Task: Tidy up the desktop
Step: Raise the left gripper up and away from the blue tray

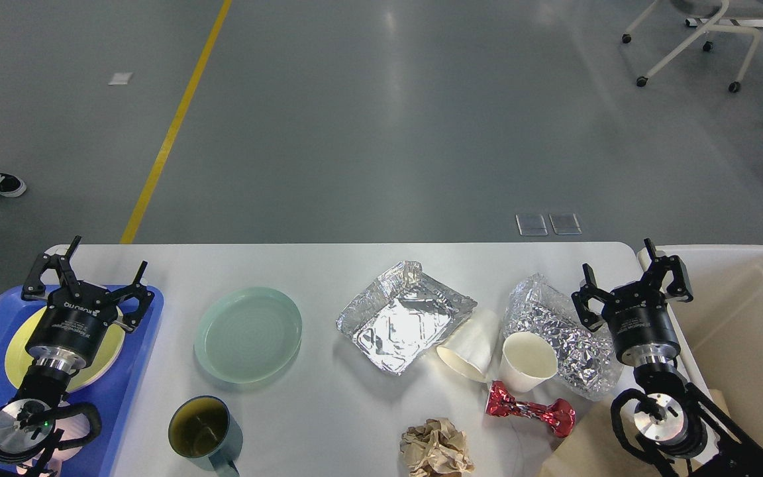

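On my desktop (328, 265), a plate (248, 333) lies left, a foil tray (403, 317) centre, two cups (526, 361) right, a mug (204, 430) near.

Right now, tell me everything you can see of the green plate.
The green plate is a round, pale mint dish with a raised rim and faint concentric rings inside. It looks like smooth plastic or glazed ceramic. It lies flat, right way up, with nothing on it, on the desktop, toward its left side. The blue tray lies to its left and the dark mug nearer the robot. Nothing but the desktop touches it.
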Available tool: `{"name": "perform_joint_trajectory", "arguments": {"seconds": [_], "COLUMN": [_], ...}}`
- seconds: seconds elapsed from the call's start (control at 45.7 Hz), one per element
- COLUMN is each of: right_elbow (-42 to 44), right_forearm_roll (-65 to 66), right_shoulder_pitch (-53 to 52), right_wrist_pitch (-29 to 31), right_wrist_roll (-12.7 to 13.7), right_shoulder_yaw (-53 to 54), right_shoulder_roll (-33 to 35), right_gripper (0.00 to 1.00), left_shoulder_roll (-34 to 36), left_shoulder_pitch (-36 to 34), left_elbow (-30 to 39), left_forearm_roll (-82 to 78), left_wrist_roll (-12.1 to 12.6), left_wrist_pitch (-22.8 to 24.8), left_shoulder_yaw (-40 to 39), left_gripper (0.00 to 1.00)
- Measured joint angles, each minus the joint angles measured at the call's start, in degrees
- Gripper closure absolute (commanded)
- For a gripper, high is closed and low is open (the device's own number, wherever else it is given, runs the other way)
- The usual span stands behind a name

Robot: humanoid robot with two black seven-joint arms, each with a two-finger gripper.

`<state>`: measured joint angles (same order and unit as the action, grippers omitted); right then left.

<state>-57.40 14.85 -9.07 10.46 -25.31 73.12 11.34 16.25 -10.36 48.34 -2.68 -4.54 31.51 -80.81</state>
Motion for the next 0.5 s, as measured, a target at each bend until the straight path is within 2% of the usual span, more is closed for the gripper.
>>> {"name": "perform_joint_trajectory", "arguments": {"seconds": [0.241, 0.504], "right_elbow": [0.00, -0.06], "right_forearm_roll": [0.00, 0.00], "right_shoulder_pitch": [0.00, 0.00], "right_wrist_pitch": [0.00, 0.00], "right_wrist_roll": [0.00, 0.00], "right_shoulder_yaw": [-0.01, -0.01], "right_shoulder_roll": [0.00, 0.00], "right_gripper": [0.00, 0.00], "left_shoulder_roll": [-0.54, 2.62], "left_shoulder_pitch": [0.43, 0.30], "left_elbow": [0.08, -0.17], "left_forearm_roll": [0.19, 0.53], "left_wrist_roll": [0.48, 0.72], "left_wrist_pitch": [-0.27, -0.29], "left_shoulder_yaw": [0.01, -0.20], "left_gripper": [0.03, 0.03]}}
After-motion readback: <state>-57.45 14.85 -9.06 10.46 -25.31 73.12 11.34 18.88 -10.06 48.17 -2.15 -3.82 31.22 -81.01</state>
